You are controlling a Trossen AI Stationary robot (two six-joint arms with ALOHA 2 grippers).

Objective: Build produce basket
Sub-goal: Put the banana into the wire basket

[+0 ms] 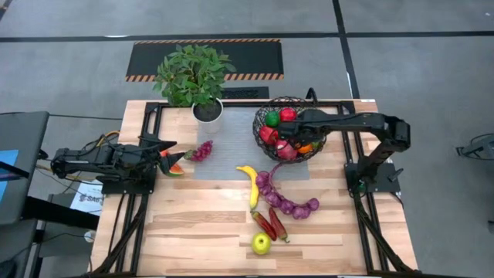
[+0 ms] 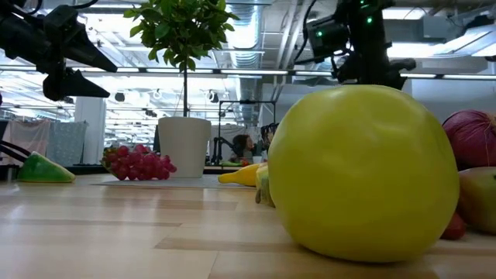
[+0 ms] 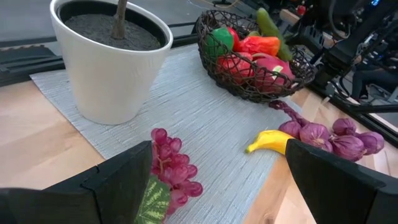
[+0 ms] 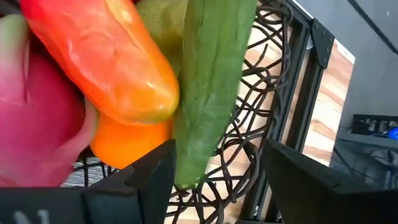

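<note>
Grey concrete floor [image 1: 69, 46], striped black mat [image 1: 255, 55]

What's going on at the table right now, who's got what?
The right gripper is down in the basket, its jaws apart around a green cucumber among the produce already loaded. The left gripper is open near the grapes and a watermelon slice, holding nothing. Still on the table: a banana, purple onions, red chillies and a yellow-green apple.
</note>
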